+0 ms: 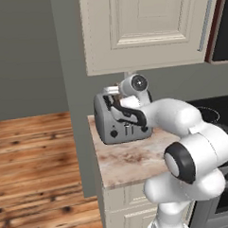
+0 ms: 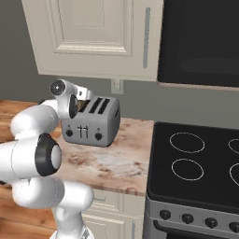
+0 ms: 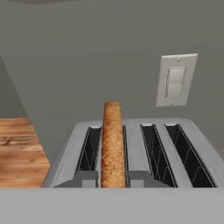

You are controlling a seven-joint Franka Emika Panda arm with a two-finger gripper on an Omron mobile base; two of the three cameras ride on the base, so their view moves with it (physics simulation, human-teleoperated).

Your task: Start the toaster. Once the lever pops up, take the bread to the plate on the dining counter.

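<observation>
On the marble surface (image 1: 132, 162), the silver four-slot toaster (image 1: 117, 125) stood against the grey wall, below the cream wall cabinet (image 1: 144, 29). The tool (image 3: 113, 179) hung just over the toaster's left end, its fingers (image 3: 86, 178) pressed in on the bread (image 3: 113, 144), pinching the slice from both sides. The tan slice stood upright on edge, over the toaster's second slot from the left. Right of the toaster, a white wall switch (image 3: 176, 81) sat on the wall, and a black stovetop (image 2: 196, 163) adjoined the surface's right edge.
</observation>
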